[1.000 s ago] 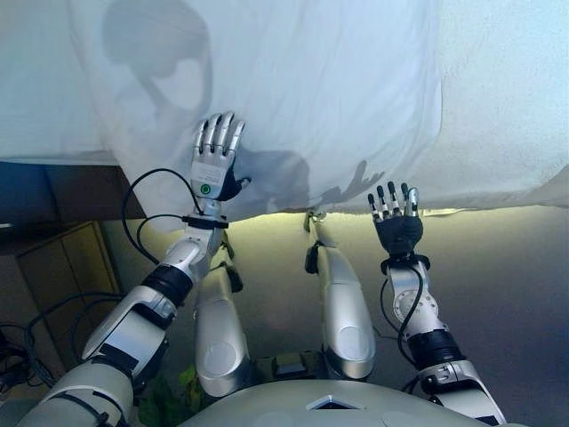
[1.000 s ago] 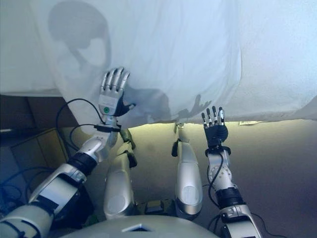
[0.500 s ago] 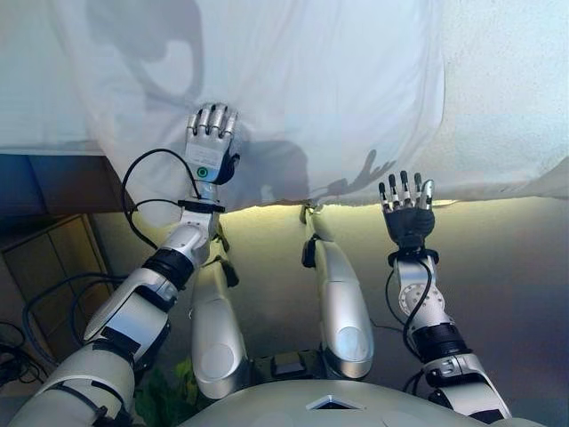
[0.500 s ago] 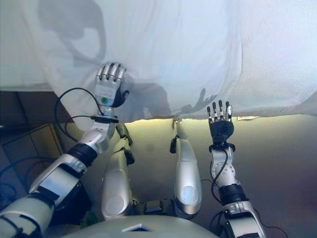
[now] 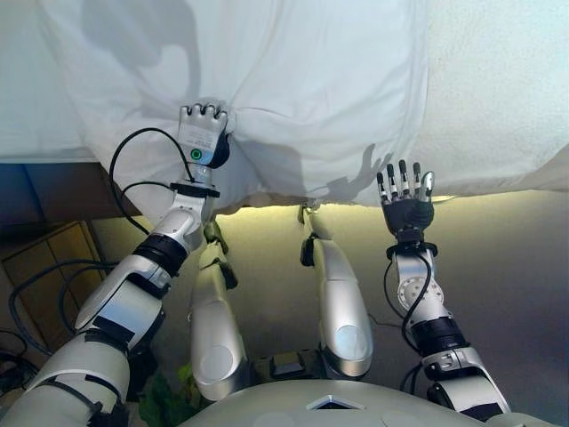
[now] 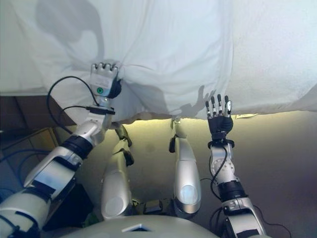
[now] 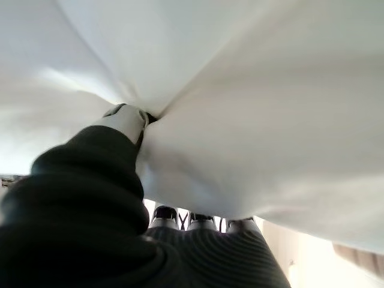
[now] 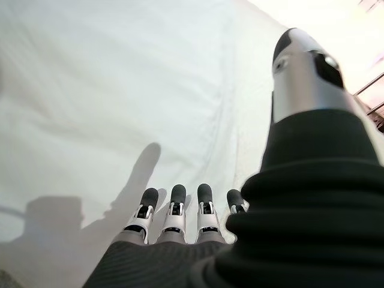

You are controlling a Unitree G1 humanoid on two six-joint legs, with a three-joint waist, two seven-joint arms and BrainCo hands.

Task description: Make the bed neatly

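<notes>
A white duvet (image 5: 302, 89) hangs over the near edge of the bed, above the white fitted sheet (image 5: 498, 98) at the right. My left hand (image 5: 203, 133) is shut on a fold of the duvet near its lower left part; the cloth bunches between thumb and fingers in the left wrist view (image 7: 198, 120). My right hand (image 5: 405, 197) is open with fingers straight, just below the bed's hanging edge, apart from the cloth. The right wrist view shows its fingers (image 8: 180, 210) spread in front of the white cloth (image 8: 120, 102).
A dark bed frame side (image 5: 53, 191) and a wooden box (image 5: 53, 258) with cables (image 5: 27, 302) lie at the left. The beige floor (image 5: 498, 285) stretches below the bed edge at the right.
My left hand's fingers have curled from flat on the duvet into a grip on a fold of it. My right hand has risen a little toward the bed edge, still open.
</notes>
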